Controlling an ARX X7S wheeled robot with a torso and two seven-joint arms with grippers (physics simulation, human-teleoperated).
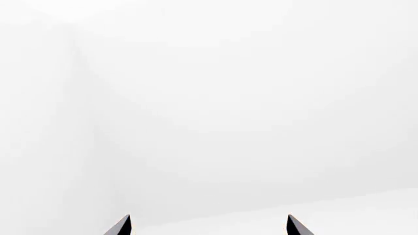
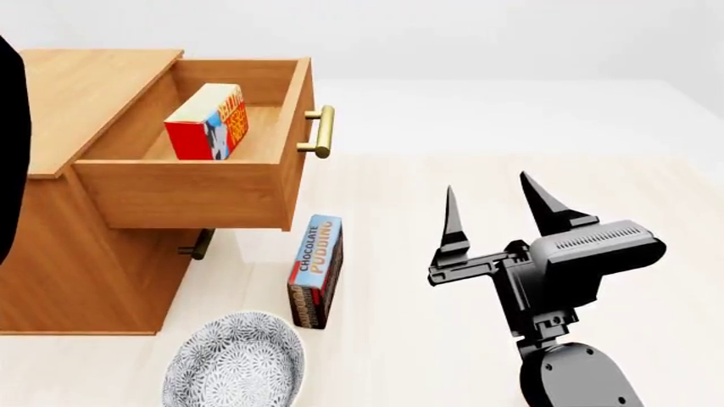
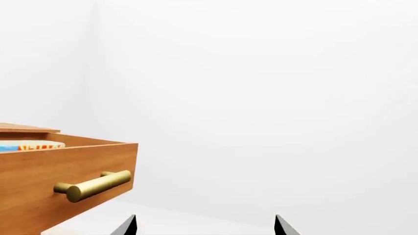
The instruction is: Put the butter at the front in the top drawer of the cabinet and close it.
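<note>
At the left of the head view, the cabinet [image 2: 80, 254] is shown with its top drawer [image 2: 181, 191] pulled fully out, the brass handle [image 2: 321, 131] running across the drawer front on the side facing the right gripper [image 2: 491, 203]. Inside the drawer, the butter [image 2: 209, 120] is seen standing on edge against the left part of the drawer floor, so the placing step is judged complete and only the closing remains. The handle's long axis is laid crosswise to the direction in which the drawer must be pushed. The right gripper is held well apart from the handle, lower in the view and to its right, with its two fingers spread and nothing between them; the drawer front thus lies ahead and to the left of it. The right arm is judged the nearer one. The left gripper [image 1: 209, 226] is shown only by its fingertips, spread and empty against a blank background. The pudding box [image 2: 315, 270] and the bowl [image 2: 236, 363] are seen lying on the floor below the drawer.
</note>
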